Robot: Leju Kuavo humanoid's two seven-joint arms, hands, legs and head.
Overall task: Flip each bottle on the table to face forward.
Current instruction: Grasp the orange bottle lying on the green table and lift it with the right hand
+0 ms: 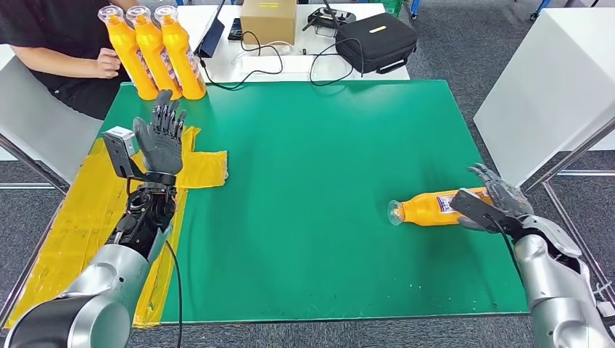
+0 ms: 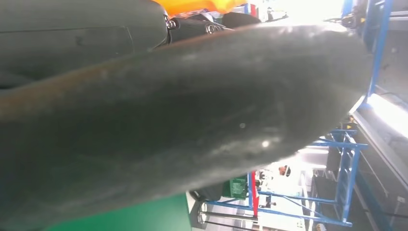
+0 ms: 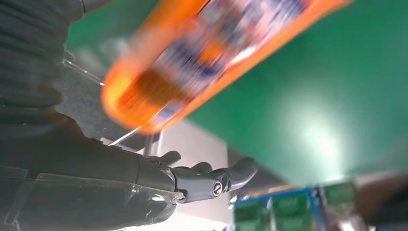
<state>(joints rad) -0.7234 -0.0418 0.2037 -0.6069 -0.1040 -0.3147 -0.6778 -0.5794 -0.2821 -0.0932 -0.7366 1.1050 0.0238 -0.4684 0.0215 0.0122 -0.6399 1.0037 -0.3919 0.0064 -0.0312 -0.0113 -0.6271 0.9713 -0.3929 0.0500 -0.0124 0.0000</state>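
Orange bottle near mat edge (lying flat), right robot hand spread beside, left robot hand spread

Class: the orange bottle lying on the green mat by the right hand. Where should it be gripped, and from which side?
Probably around the labelled body of the lying bottle, from the mat's right edge: its cap points left and the right hand is at its base.

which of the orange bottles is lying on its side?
The lone orange bottle at the mat's right edge, by the right hand. The three bottles at the mat's far left corner all stand upright.
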